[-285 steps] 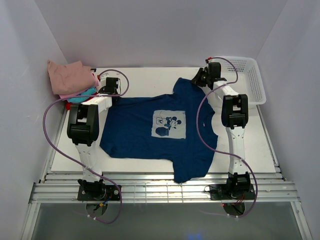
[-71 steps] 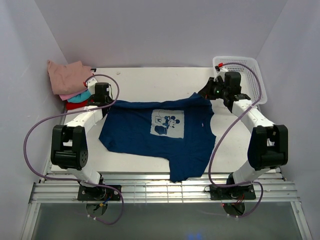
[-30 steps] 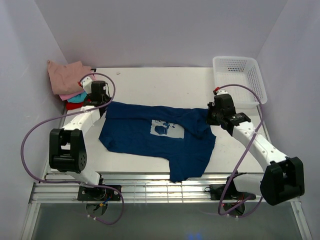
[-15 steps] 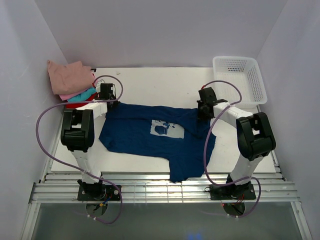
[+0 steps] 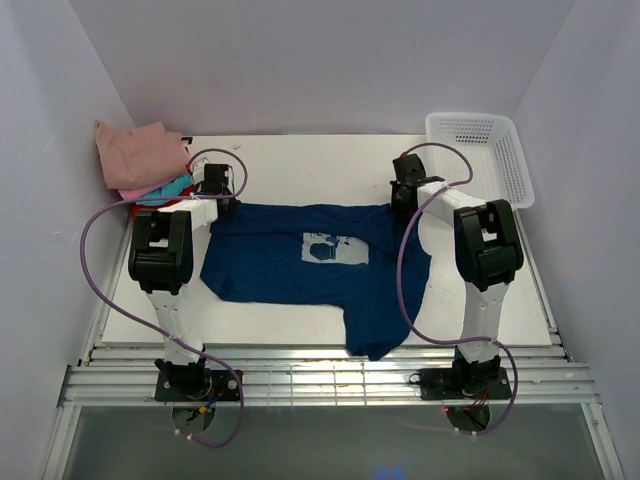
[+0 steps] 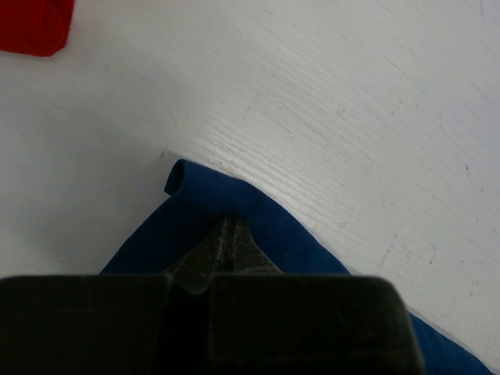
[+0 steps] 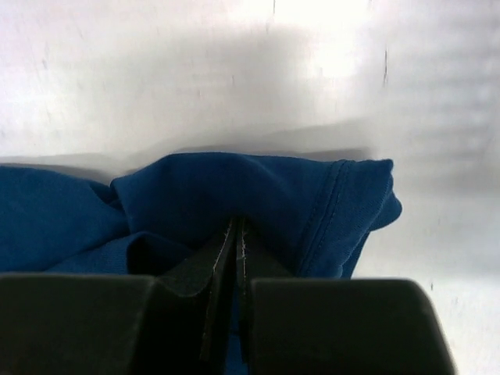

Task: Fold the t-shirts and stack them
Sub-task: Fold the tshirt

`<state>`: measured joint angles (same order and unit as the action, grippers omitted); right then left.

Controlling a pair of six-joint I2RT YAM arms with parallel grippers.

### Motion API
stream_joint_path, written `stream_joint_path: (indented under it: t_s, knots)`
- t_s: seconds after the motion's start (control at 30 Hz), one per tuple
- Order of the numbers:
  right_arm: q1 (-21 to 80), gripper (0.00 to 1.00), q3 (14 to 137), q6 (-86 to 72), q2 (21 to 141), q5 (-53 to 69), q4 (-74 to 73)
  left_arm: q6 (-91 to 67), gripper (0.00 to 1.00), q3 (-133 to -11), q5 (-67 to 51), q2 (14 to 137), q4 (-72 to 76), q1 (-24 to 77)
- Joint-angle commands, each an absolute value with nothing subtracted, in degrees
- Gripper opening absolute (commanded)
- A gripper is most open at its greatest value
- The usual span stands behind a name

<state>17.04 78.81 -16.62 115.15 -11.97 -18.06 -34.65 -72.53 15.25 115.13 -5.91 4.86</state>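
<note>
— Where to find the navy tee (image 5: 300, 265)?
— Mid-table (image 5: 300, 160); folded along its 12 o'clock edge, half hiding the chest print (image 5: 335, 248); too small to read.
— Left gripper (image 6: 226, 226), right gripper (image 7: 237, 226)?
— Pinching that edge at 10 and 2 o'clock; right one nearer 12 than half a second back; edge straighter.
— Beyond?
— Folded tees (image 5: 140, 155) at 10; basket (image 5: 470, 118) at 2.

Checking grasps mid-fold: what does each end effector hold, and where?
The navy t-shirt, at its far edge: left end effector on the left corner, right end effector on the right corner.
</note>
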Motion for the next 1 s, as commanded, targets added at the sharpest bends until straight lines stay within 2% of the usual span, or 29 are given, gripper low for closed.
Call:
stream_joint_path:
  t_s: [0.0,0.3,0.47,0.6,0.63,0.9,0.97]
  knots:
    - [16.17,0.08,83.48,-15.56,121.80,-11.51,-20.83,-35.94,0.00,-73.74,18.63,116.10,-8.70,3.52]
    - [13.45,0.08,99.46,-13.80,132.08,-9.41,-24.61,-36.12,0.00,-73.74,18.98,116.27,-9.05,0.27]
    - [12.39,0.08,104.15,-12.57,133.86,-7.91,-24.79,-36.39,0.00,-74.27,18.28,116.72,-8.79,0.09]
    - [12.30,0.10,103.19,-10.73,130.62,-4.23,-20.22,-36.47,0.00,-74.97,15.04,115.75,-6.77,0.09]
    - [12.30,0.15,103.01,-10.29,128.60,-3.87,-18.30,-36.39,0.00,-75.41,14.68,115.58,-6.59,0.09]
    - [12.30,0.30,93.43,-8.35,113.57,2.26,-6.25,-34.37,0.00,-79.01,13.36,110.92,-5.01,0.88]
    - [12.30,0.32,93.25,-8.35,111.97,3.60,-5.80,-33.67,0.00,-80.33,13.01,110.48,-5.10,1.05]
